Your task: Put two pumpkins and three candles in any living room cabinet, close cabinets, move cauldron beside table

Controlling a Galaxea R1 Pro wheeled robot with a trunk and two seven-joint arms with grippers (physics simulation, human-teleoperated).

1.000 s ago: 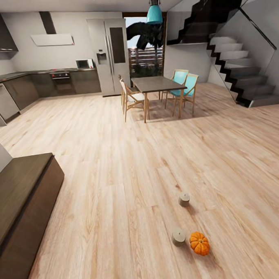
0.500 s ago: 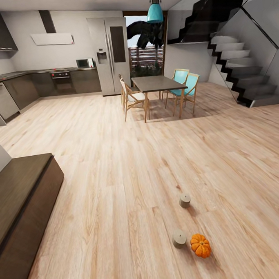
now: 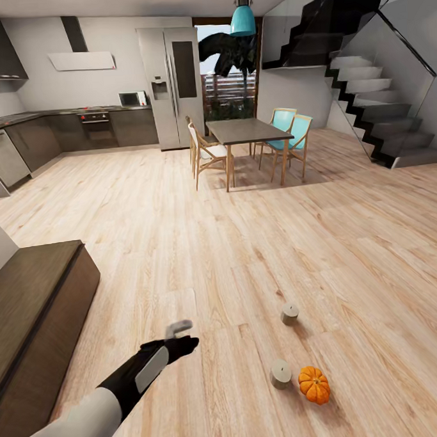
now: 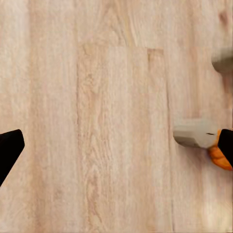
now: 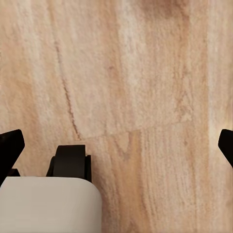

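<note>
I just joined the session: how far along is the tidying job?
Nothing looks done. Two candles and one pumpkin lie loose on the wood floor, and the cabinet looks shut. In hand: the left gripper reaches out over the floor, open and empty. Storing these items remains; the other task items aren't visible here.

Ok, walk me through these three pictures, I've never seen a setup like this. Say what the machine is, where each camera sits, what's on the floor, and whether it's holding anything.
This is a simulated wheeled robot with two arms. The big picture comes from a camera on its head, looking across a wooden floor toward a kitchen and a dining table. The black and white arm at lower left ends in the left hand, open and holding nothing. The two close-ups come from cameras near each hand, looking down at the floor. The right hand is open and empty too. On the floor lie two candles and an orange pumpkin beside the nearer one. A long dark cabinet stands at the left.
</note>
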